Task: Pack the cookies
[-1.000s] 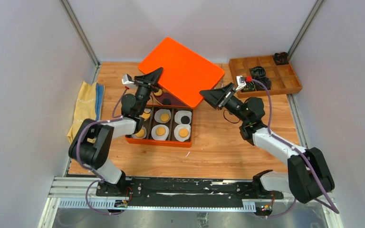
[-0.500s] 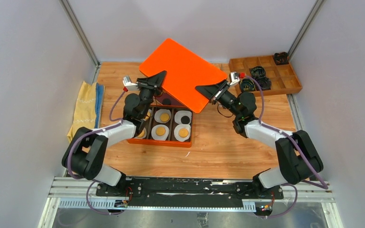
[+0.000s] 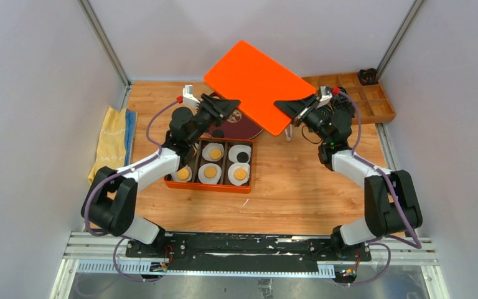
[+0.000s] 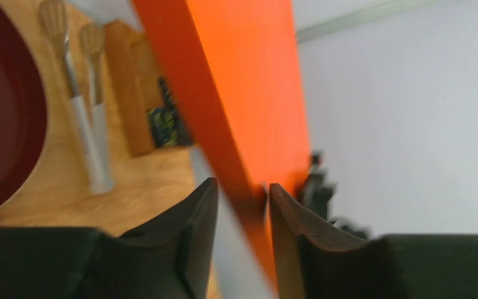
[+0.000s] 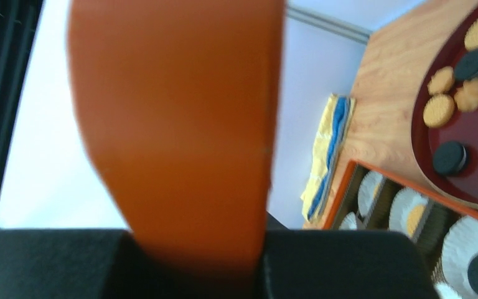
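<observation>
The orange lid (image 3: 255,78) hangs tilted above the table's back. My right gripper (image 3: 281,104) is shut on its right edge, and the lid fills the space between the jaws in the right wrist view. My left gripper (image 3: 231,108) is open at the lid's left edge (image 4: 224,156), which rests against one finger with a gap beside the other. Golden and dark cookies (image 5: 439,110) lie on a dark red plate (image 3: 251,132). More cookies (image 3: 210,171) sit in white paper cups inside the orange box (image 3: 208,185).
A yellow cloth (image 3: 113,140) lies at the left wall. A wooden divided tray (image 3: 373,106) with black items stands at the back right. Wooden-tipped tongs (image 4: 78,124) lie between the plate and that tray.
The lid has swung back and to the right, uncovering the dark red plate. The right gripper closed on the lid's edge. The left jaws have widened.
</observation>
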Robot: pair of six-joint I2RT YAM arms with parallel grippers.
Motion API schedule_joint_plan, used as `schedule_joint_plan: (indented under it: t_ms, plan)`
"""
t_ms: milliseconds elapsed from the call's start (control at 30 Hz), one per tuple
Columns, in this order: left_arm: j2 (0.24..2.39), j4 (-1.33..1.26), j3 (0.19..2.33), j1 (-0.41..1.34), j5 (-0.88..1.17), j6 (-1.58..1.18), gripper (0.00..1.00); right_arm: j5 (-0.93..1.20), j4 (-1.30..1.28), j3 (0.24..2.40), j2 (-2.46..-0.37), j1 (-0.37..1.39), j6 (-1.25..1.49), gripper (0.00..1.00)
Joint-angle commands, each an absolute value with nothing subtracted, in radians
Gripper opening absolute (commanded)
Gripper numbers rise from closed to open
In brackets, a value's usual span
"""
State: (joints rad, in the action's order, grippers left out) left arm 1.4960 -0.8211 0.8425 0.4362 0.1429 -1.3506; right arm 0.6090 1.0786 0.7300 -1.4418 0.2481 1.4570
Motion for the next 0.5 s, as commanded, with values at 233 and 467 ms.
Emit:
schedule_joint_plan:
  t_ms: [233,467]
  plan:
    - [1.349,-0.242,0.799,0.477,0.341,-0.871,0.48,0.566,1.262,1.027,-1.623,0.067,1.664,0.00]
    - [1.183,0.213,1.051,0.474,0.036,-0.605,0.09,0.830,1.139,1.193,-1.779,0.010,1.723,0.00]
